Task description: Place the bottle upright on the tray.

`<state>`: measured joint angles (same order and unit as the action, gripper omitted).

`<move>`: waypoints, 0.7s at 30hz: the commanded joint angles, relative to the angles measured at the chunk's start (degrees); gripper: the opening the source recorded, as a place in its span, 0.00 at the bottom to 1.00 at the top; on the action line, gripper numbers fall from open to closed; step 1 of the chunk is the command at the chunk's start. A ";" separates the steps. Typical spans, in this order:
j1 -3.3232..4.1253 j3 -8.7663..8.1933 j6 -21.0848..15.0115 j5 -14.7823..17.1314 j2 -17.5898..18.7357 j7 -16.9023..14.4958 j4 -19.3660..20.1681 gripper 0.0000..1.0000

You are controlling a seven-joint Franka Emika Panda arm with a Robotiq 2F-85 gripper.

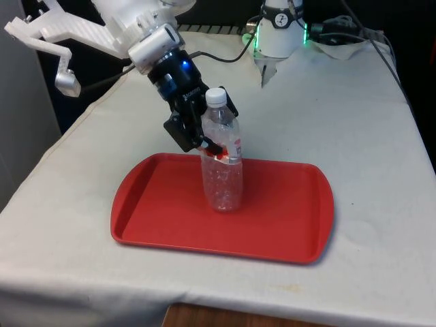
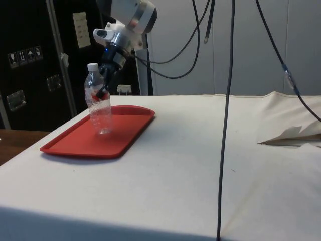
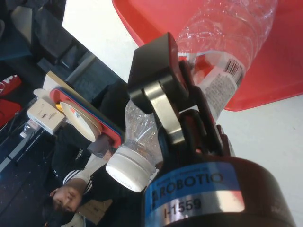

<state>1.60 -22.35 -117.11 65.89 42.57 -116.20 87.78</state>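
Observation:
A clear plastic bottle (image 1: 223, 170) with a white cap and a red-and-white label stands upright near the middle of the red tray (image 1: 157, 211). Its base rests on the tray floor. My gripper (image 1: 212, 146) reaches down at a slant from the front view's left and is shut on the bottle at label height, just below the shoulder. From the side, the bottle (image 2: 99, 108) stands on the tray (image 2: 70, 145) with the gripper (image 2: 102, 90) at its upper part. In the wrist view one finger (image 3: 161, 94) presses against the bottle (image 3: 227, 28) above the tray (image 3: 284, 61).
Black cables (image 1: 225, 54) lie on the cloth by the robot's base (image 1: 283, 30). A cable (image 2: 225, 125) hangs in front of the side camera, and a cloth fold (image 2: 291, 135) rises further along. A person (image 3: 66, 198) sits beyond the table's edge.

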 commanded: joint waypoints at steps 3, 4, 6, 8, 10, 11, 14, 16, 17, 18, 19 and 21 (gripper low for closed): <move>0.06 -0.06 0.11 -0.23 0.23 0.34 -0.29 0.00; 0.11 -0.06 0.06 -0.17 0.23 0.34 -0.29 0.00; 0.17 -0.06 -0.06 -0.17 0.29 0.29 -0.29 0.00; 0.17 -0.11 -0.11 -0.23 0.34 0.34 -0.34 0.00; 0.23 -0.11 -0.17 -0.29 0.40 0.34 -0.34 0.00; 0.23 -0.11 -0.11 -0.29 0.46 0.40 -0.40 0.00; 0.23 -0.17 -0.11 -0.29 0.46 0.46 -0.40 0.00; 0.23 -0.17 -0.11 -0.29 0.46 0.52 -0.34 0.00; 0.11 0.00 0.06 0.00 0.17 0.06 0.00 0.00; 0.29 -0.17 -0.11 -0.29 0.46 0.52 -0.34 0.00; 0.29 -0.17 -0.11 -0.29 0.46 0.52 -0.34 0.00; 0.29 -0.17 -0.11 -0.29 0.40 0.52 -0.29 0.00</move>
<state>1.72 -22.35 -117.06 65.89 42.74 -116.14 87.78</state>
